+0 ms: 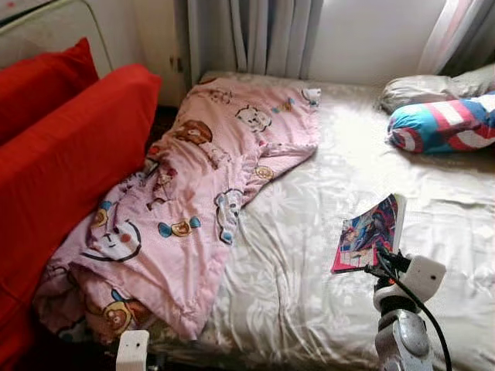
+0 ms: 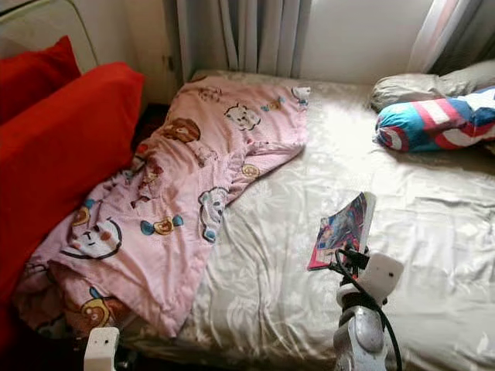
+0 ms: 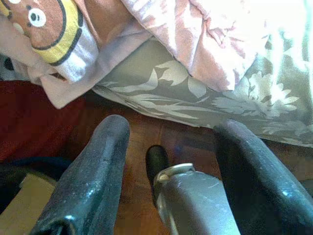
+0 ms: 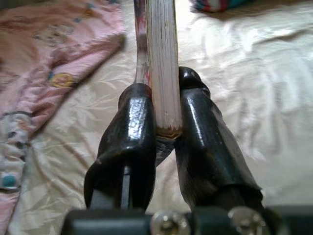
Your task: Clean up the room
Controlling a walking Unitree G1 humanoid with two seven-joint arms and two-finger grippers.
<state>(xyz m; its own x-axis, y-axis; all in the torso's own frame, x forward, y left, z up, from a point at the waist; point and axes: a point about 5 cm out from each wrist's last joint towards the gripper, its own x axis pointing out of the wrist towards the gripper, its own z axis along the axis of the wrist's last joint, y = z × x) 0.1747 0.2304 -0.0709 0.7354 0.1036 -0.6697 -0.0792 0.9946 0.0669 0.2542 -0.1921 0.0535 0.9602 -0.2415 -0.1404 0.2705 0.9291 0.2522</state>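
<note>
Book is the single item being handled: one paperback with a glossy, colourful illustrated cover in pink, blue and red, and a thick block of cream pages showing edge-on in the right wrist view. It is being held above the bed, tilted up on its lower edge, over the bed's right half. The right gripper is clamping it, its two black fingers pressing on either side of the spine end. The left gripper is hanging low at the bed's near edge, its two fingers spread apart around nothing, with the wooden floor under them.

One pink cartoon-print blanket is lying crumpled across the bed's left half, soft and creased. The bed is wearing a shiny cream sheet with a leaf pattern. Two pillows are sitting at the bed's far right corner: one striped in red, white and blue, one grey. Two red cushions are leaning just left of the bed.
</note>
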